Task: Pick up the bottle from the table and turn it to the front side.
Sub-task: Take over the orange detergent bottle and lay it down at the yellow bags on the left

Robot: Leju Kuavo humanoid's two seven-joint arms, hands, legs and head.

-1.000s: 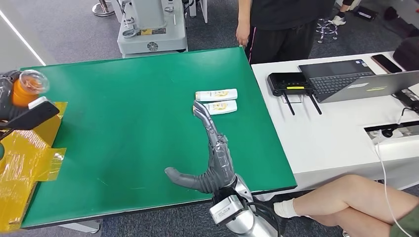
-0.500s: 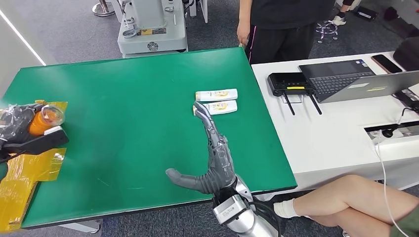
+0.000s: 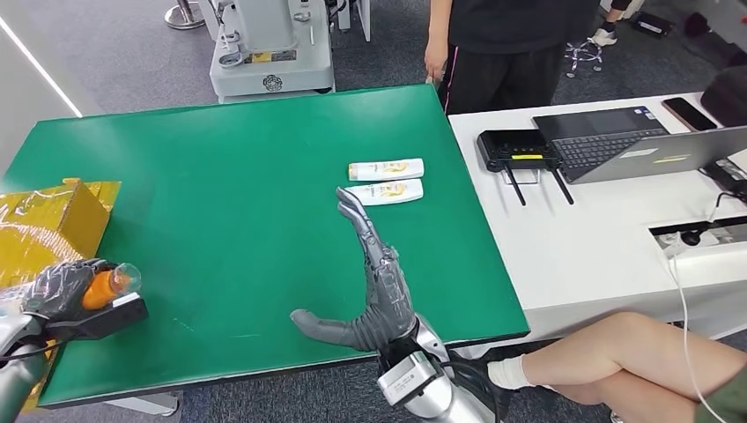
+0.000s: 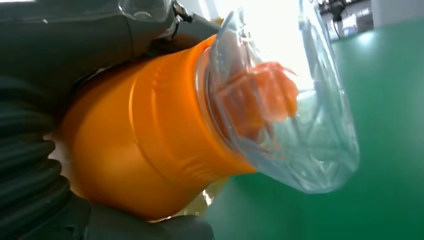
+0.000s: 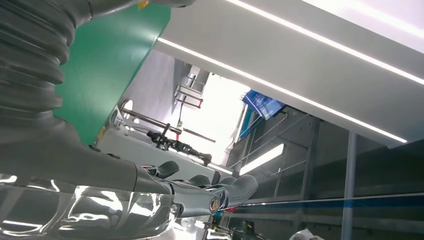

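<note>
My left hand (image 3: 55, 293) grips an orange bottle (image 3: 97, 288) with a clear cap (image 3: 126, 276) low over the near left corner of the green table (image 3: 220, 176). The cap points right. In the left wrist view the orange bottle (image 4: 150, 140) sits against the hand (image 4: 30, 170), and its clear cap (image 4: 290, 105) sticks out over the green top. My right hand (image 3: 374, 286) is open above the table's near right part. Its fingers stretch toward two white bottles (image 3: 385, 169) (image 3: 395, 191) lying side by side, and it holds nothing. The right hand (image 5: 75, 155) shows empty fingers (image 5: 235, 186).
A gold foil box (image 3: 44, 220) stands at the table's left edge. A white desk (image 3: 599, 229) on the right carries a laptop (image 3: 634, 145) and a black router (image 3: 511, 150). A person (image 3: 502, 44) stands at the far edge. A seated person's legs (image 3: 617, 352) are at the near right.
My left hand has carried the orange bottle down from high at the left edge to low over the near left corner, tipping the cap sideways. The right hand has drifted slightly left.
</note>
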